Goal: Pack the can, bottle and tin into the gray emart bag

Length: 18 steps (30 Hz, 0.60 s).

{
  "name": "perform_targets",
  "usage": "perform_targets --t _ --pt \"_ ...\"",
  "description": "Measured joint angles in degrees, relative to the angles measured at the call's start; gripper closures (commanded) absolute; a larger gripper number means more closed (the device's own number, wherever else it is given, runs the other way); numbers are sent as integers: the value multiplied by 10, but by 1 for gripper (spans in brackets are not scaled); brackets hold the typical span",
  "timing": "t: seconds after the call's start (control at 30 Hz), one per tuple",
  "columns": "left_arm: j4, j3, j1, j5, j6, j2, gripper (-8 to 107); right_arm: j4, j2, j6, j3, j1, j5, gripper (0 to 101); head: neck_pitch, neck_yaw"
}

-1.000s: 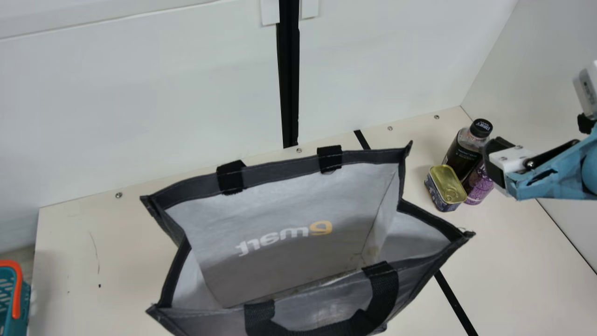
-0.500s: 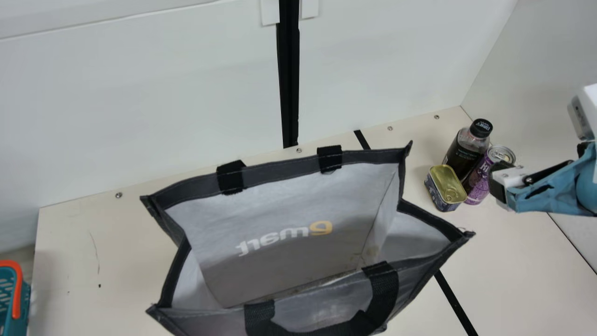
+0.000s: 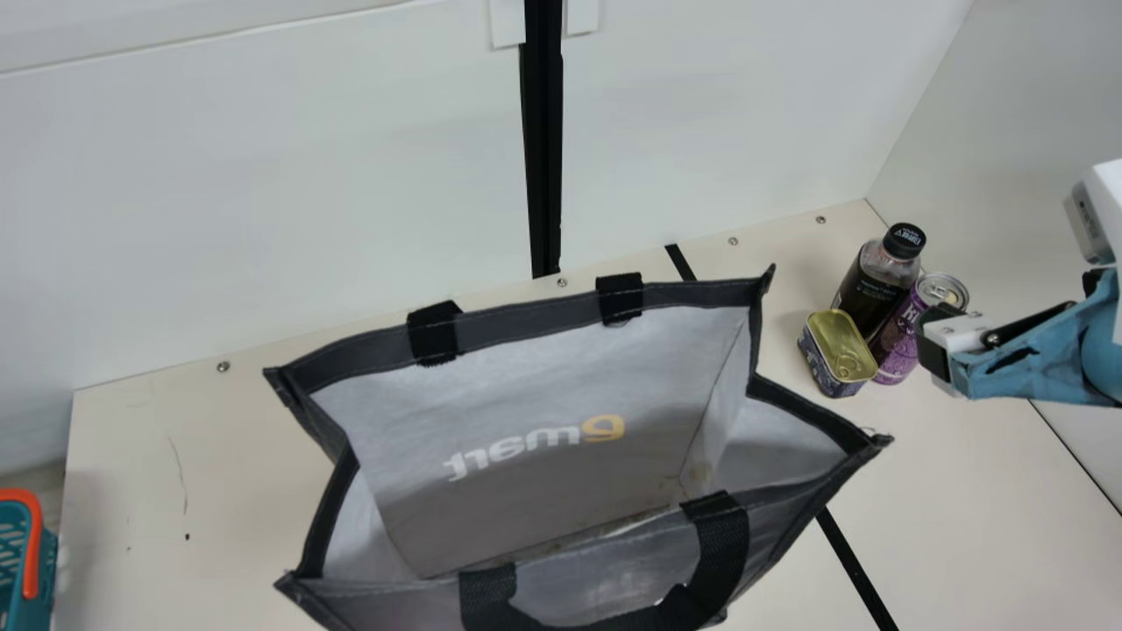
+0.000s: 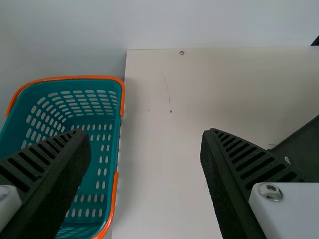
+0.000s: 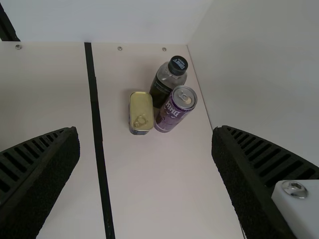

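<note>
The right gripper [image 3: 942, 346] is at the main view's right, in front of the purple can [image 3: 901, 337]. In the right wrist view my right gripper [image 5: 145, 149] stands open, nothing between its fingers. The can [image 5: 174, 110], the black-capped bottle [image 5: 167, 82] and the gold-lidded tin [image 5: 141, 112] stand upright close together in the far right corner. Open-mouthed, the gray bag [image 3: 526, 350] stands mid-table, its inside visible. In the left wrist view the left gripper [image 4: 145, 154] is open with empty fingers.
A teal basket [image 3: 16, 561] with orange handles is off the table's left edge; the left wrist view shows the basket [image 4: 97, 184] too. White walls rise behind and at the right of the table [image 3: 175, 473].
My right gripper has moved slightly right and toward the near side, uncovering the can's top, and has barely moved in the last half second. The bag and the three items have stayed put.
</note>
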Motion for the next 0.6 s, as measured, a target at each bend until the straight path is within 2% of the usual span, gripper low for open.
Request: perform_targets --t 0.6 --pt "9 -11 -12 -12 -6 13 9 0 0 0 0 0 0 10 0 1"
